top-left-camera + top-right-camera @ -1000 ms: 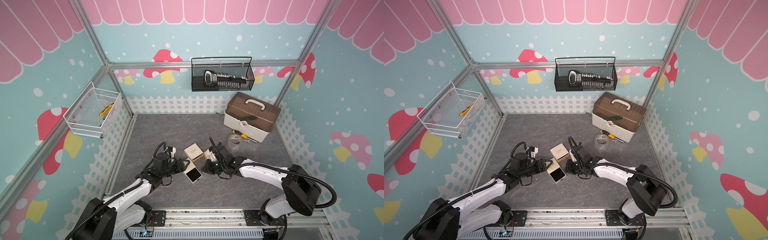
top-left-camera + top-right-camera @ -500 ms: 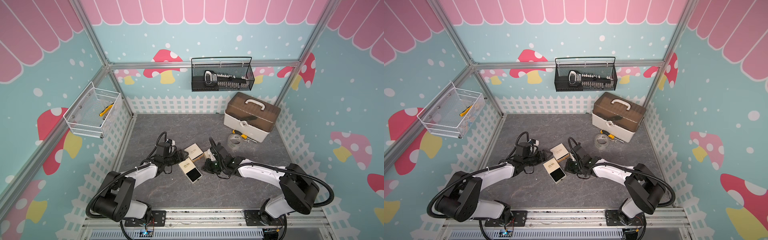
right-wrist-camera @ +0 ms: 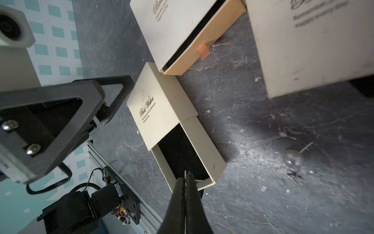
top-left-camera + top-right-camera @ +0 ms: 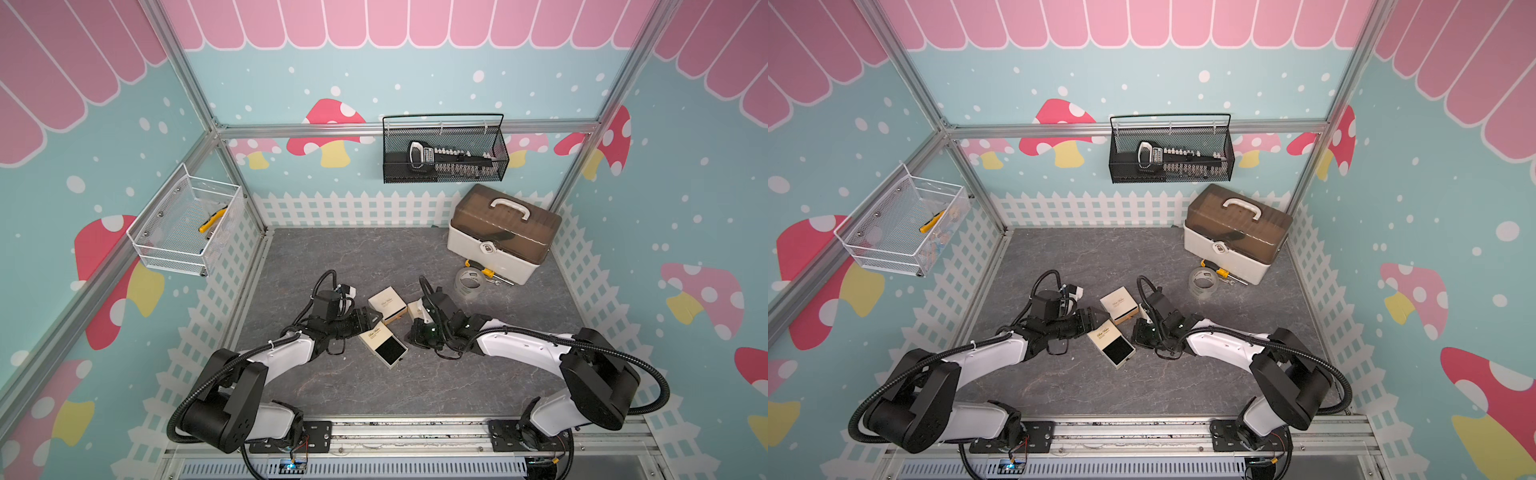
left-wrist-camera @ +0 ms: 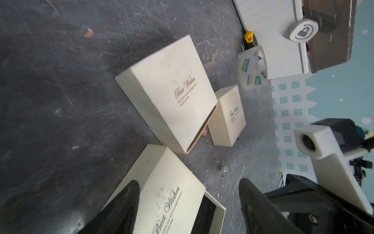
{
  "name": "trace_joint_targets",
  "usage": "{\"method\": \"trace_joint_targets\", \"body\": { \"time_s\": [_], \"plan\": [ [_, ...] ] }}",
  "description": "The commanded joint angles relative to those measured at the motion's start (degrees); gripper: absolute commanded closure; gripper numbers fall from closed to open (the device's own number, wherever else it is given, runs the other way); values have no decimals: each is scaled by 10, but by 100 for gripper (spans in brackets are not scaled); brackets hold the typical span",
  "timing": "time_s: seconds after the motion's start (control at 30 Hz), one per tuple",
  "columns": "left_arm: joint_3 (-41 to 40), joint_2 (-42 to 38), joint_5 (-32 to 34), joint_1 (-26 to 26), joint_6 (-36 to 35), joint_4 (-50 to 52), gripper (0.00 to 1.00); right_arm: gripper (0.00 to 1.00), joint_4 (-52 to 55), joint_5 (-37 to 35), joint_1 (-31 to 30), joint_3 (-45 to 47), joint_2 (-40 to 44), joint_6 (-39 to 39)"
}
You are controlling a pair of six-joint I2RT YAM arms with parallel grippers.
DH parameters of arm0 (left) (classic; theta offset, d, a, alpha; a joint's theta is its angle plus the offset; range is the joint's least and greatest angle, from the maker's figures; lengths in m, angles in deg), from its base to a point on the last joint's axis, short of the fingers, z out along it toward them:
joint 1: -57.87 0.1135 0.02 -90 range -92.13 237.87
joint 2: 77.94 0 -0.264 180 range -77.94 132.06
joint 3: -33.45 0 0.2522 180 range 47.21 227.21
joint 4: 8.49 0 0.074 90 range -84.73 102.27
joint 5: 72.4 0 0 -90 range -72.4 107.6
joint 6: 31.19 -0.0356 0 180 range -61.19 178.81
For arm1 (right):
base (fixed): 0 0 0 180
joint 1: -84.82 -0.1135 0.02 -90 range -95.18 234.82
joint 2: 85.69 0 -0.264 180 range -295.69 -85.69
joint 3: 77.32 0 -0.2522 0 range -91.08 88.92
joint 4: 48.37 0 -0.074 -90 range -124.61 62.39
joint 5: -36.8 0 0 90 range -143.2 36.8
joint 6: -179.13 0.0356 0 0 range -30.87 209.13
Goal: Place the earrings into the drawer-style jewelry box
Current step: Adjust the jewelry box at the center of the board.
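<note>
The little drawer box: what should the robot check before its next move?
1. The drawer is pulled out, black lining showing: ok.
2. An earring is in the drawer: not ok. A pearl earring lies on the table, outside the box.
3. The left gripper is open, a finger on each side of the sleeve: ok.
4. The right gripper is shut, tips over the drawer's far end: ok.
5. Something is held in the right gripper: cannot tell, too small to see.
</note>
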Motion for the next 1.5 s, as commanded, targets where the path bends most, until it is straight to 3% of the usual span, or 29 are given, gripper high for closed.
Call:
{"method": "trace_joint_targets", "body": {
  "time_s": [0.0,0.33,0.7,1.47],
  "plan": [
    [-25,-27,-10,-15,13,21,22,100,11,-9,-2,7,14,4],
    [-26,-124,40,-30,-18,100,22,100,-8,-1,-3,5,11,16],
    [-7,-42,-13,-54,-9,-5,36,100,-124,-18,-25,28,-21,138],
    [-11,-2,-20,-67,-9,-25,45,100,-160,-24,-41,8,-103,176]
  ]
}}
